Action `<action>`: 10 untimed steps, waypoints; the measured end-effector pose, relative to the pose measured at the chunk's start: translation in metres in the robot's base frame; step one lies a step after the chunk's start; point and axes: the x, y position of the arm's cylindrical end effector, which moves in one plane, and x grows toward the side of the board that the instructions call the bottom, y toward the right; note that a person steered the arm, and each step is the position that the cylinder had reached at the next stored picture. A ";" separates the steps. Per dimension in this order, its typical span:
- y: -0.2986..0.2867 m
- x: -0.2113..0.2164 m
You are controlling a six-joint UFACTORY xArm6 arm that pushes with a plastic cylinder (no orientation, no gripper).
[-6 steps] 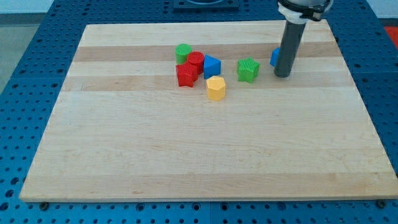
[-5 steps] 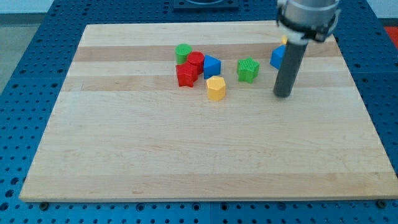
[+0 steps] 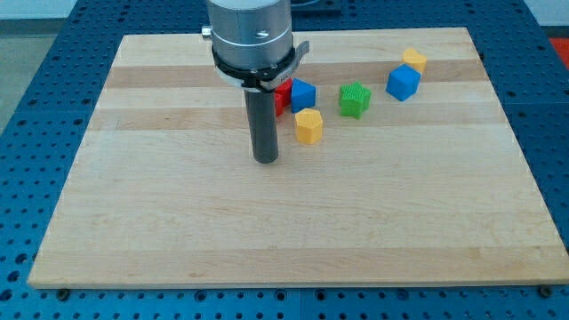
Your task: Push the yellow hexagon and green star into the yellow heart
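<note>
The yellow hexagon [image 3: 308, 126] sits a little above the board's middle, toward the top edge. The green star [image 3: 354, 99] lies just up and to its right, apart from it. The yellow heart [image 3: 413, 60] is near the top right corner, touching or nearly touching a blue cube [image 3: 403, 83] just below it.

I carry no pincer, only a rod, so nothing is gripped. My tip [image 3: 266, 160] rests on the wood down and to the left of the hexagon, close by but not touching. A second blue block [image 3: 303, 93] and a red block [image 3: 283, 96] sit just above the hexagon, the red one partly hidden behind my rod.

I judge this the lining-up step: I am behind the hexagon, on the side away from the heart. The next move calls for a push up and to the right, gathering the star on the way. The blue cube may block the path. The heart sits close to the top edge, so little room lies beyond it; the board's lower half is open.
</note>
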 end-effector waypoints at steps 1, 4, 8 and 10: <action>0.010 -0.004; 0.047 -0.034; 0.133 -0.078; 0.139 -0.088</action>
